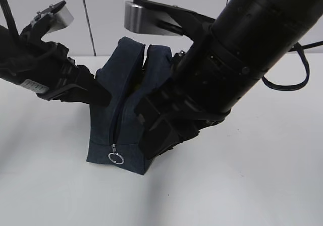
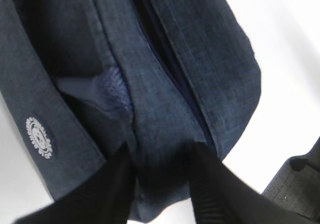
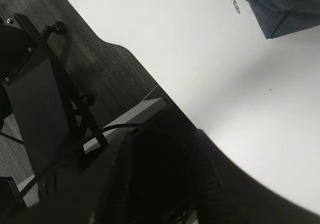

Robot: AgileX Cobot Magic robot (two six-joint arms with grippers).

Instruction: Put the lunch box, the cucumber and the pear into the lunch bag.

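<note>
The navy lunch bag (image 1: 106, 135) stands mid-table, its top gaping and its silver ring pull (image 1: 116, 158) low on the front end. My left gripper (image 1: 103, 95) is at the bag's left side. In the left wrist view its fingers (image 2: 117, 184) pinch a fold of the bag's fabric (image 2: 165, 84). My right gripper (image 1: 151, 143) hangs beside the bag's front right. In the right wrist view (image 3: 162, 184) the space between its fingers is black and unreadable; the bag's corner (image 3: 280, 9) and ring pull (image 3: 233, 3) show at top right. The lunch box, cucumber and pear are hidden.
The white table (image 1: 242, 185) runs around the bag. A black cable loop (image 1: 298, 82) hangs at the right. The right wrist view shows the table's front edge (image 3: 150, 91), dark floor and a black stand (image 3: 35, 94). A white round logo (image 2: 39, 136) marks the bag's strap.
</note>
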